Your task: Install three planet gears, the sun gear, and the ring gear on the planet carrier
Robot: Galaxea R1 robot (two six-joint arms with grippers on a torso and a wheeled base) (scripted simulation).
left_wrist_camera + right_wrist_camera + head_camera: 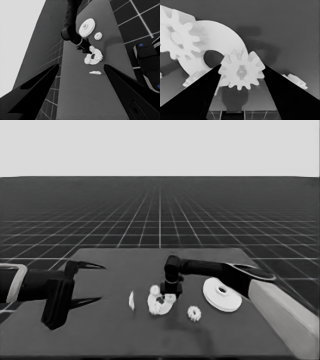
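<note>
Over the smaller white flat round part [159, 305], the right gripper [241, 72] clamps a small white toothed gear [241, 70]; seating it needs careful lowering. Left gripper [87, 282] waits, fingers spread wide.

White was seen on the gears [194, 313], the smaller round part [96, 58], the larger round part [222, 294] and the thin white piece [131, 300]; the table [100, 330] was dark, the floor [160, 215] pale-gridded.

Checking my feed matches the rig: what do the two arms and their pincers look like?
Both arms are black near the pincer, pale grey farther back. The left pincer and right pincer each have two long, pointed black fingers. No cables or markings show.
</note>
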